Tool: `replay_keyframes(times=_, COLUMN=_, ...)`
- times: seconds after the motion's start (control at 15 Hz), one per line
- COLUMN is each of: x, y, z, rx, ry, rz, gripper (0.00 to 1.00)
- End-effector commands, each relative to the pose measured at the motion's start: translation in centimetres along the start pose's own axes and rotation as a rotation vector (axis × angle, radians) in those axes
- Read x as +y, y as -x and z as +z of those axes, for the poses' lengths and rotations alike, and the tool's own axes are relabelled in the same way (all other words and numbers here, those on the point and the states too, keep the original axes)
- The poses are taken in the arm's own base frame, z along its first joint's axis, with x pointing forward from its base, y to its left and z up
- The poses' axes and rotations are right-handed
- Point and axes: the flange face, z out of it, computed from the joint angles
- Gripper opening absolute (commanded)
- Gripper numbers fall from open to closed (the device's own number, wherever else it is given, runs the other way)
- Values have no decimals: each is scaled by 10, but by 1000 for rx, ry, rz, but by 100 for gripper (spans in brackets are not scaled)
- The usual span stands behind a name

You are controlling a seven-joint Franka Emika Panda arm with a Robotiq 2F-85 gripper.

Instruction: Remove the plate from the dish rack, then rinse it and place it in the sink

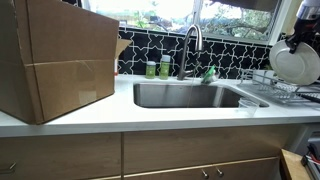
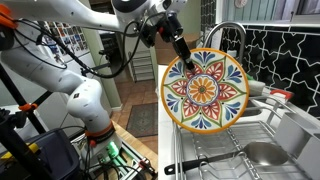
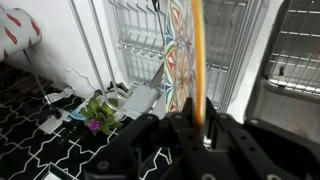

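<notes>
Wrist view: the plate (image 3: pixel 197 60) stands almost edge-on to me, a thin orange rim up the middle, with the patterned face showing to the left of it.
Grip: my pincer (image 3: pixel 200 130) is clamped on that rim, one dark finger on each side. The tips are in view and the fingers' bases run off the bottom edge.
Grip from outside: in an exterior view the pincer (image 2: pixel 184 57) bites the plate (image 2: pixel 205 90) at its upper rim.
Plate faces: that view shows a bright patterned front. In an exterior view the plate (image 1: pixel 296 63) shows only a plain pale back.
Plate position: upright in the air above the dish rack (image 2: pixel 225 145). I cannot tell whether its lower rim clears the wires.
Below: a ladle (image 2: pixel 258 152) lies under the plate among the wires.
Basin: the sink (image 1: pixel 190 96) sits in the white tabletop (image 1: pixel 150 118) under the faucet (image 1: pixel 190 45), with the plate off to one side of it.
Cut off: the frame edge crops the dish rack (image 1: pixel 285 95) and the arm there. A cardboard box (image 1: pixel 55 60) hides one end of the tabletop.
</notes>
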Motion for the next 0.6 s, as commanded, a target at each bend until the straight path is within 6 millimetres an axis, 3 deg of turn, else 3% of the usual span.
replay_keyframes(times=0.0, x=10, y=-1, z=-11, rx=12, ry=44, rz=-95, gripper=3)
replay_keyframes(times=0.2, x=-6, y=-7, z=-28, rx=44, ry=56, rz=-245, gripper=3)
replay_keyframes(times=0.53, x=-77, y=-10, z=-69, rx=59, ry=29, rz=-529, gripper=3)
